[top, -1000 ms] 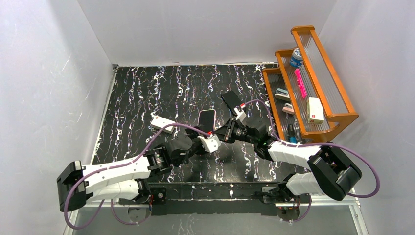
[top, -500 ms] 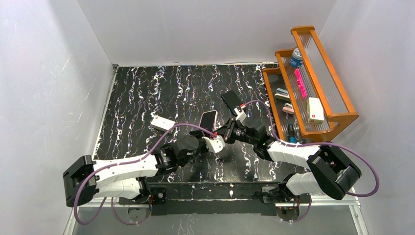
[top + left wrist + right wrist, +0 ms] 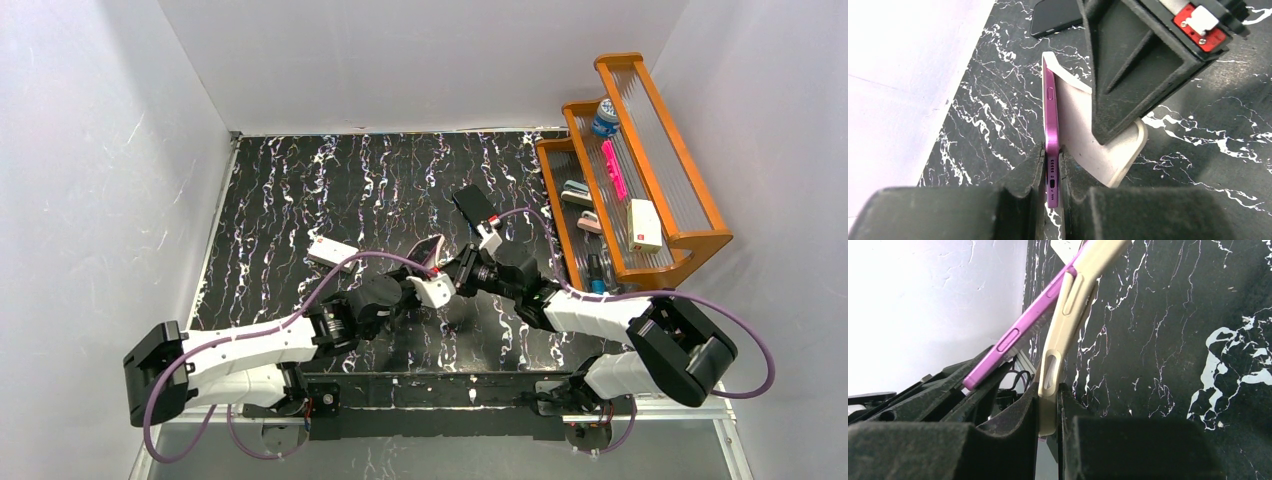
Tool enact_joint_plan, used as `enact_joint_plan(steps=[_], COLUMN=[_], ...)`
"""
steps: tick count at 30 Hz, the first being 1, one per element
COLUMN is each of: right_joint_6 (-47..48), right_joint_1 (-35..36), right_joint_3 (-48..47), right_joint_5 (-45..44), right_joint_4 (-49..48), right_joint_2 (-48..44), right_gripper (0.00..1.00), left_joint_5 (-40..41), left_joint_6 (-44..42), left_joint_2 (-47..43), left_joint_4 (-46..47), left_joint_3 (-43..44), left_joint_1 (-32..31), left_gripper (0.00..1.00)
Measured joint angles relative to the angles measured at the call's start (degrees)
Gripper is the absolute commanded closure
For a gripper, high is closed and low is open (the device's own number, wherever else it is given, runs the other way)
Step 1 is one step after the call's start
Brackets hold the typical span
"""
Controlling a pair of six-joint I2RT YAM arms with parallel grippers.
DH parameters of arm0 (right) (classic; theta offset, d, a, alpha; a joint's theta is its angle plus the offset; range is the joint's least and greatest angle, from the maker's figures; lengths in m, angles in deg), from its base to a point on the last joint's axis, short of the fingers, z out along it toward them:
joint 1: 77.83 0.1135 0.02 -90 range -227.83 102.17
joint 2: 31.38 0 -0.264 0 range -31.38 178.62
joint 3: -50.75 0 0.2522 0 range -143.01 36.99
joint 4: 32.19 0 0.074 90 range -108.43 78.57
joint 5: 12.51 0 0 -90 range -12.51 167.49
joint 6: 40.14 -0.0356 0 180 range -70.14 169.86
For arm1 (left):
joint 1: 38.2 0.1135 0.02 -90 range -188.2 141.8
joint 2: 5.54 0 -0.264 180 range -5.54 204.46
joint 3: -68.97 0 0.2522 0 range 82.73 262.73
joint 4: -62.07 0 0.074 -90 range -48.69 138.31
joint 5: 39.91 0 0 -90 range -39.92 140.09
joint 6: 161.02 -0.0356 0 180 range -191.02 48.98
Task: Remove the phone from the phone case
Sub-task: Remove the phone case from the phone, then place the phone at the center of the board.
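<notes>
Two pinches now: my left end effector (image 3: 1052, 170) squeezes the purple phone (image 3: 1050, 115) by its bottom end, its length pointing up-frame; my right end effector (image 3: 1049, 407) squeezes the half-peeled cream phone case (image 3: 1064, 315).

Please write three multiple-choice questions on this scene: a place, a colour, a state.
1. Where does the wooden rack stand? A) at the right side of the table B) at its left side C) between the arms
2. What colour is the edge of the phone? A) green B) purple C) red
3. What are the left jaws doing? A) standing wide open B) shut on the phone C) shut on the rack
Answers: 1 A, it stands against the right wall. 2 B, the left wrist view shows purple. 3 B, they pinch its port end, while the right jaws hold the case.
</notes>
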Motion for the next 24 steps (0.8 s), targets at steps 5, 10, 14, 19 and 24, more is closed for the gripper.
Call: enact_joint_plan(steps=[5, 10, 14, 19, 24], right_joint_6=[0.81, 2.97, 4.15, 4.24, 5.42], right_joint_1=[0.66, 0.57, -1.9, -6.58, -8.87], right_joint_3=[0.0, 0.0, 0.2, 0.72, 0.63], right_joint_5=[-2.69, -5.03, -7.76, -7.69, -5.68], right_joint_4=[0.94, 2.75, 3.17, 1.99, 0.87], right_joint_2=[-0.09, 0.39, 3.85, 8.59, 9.77], right_gripper=[0.99, 0.99, 0.99, 0.99, 0.99], left_joint_5=[1.53, 3.26, 2.64, 0.35, 1.03], left_joint_6=[0.0, 0.28, 1.49, 3.21, 3.72], left_joint_2=[-1.9, -4.24, -8.0, -10.82, -9.99], left_joint_4=[-1.01, -2.16, -3.37, -5.33, -6.08], left_joint_3=[0.0, 0.0, 0.0, 0.0, 0.0], left_joint_1=[0.2, 0.35, 0.44, 0.39, 0.39], left_gripper=[1.0, 1.0, 1.0, 1.0, 1.0])
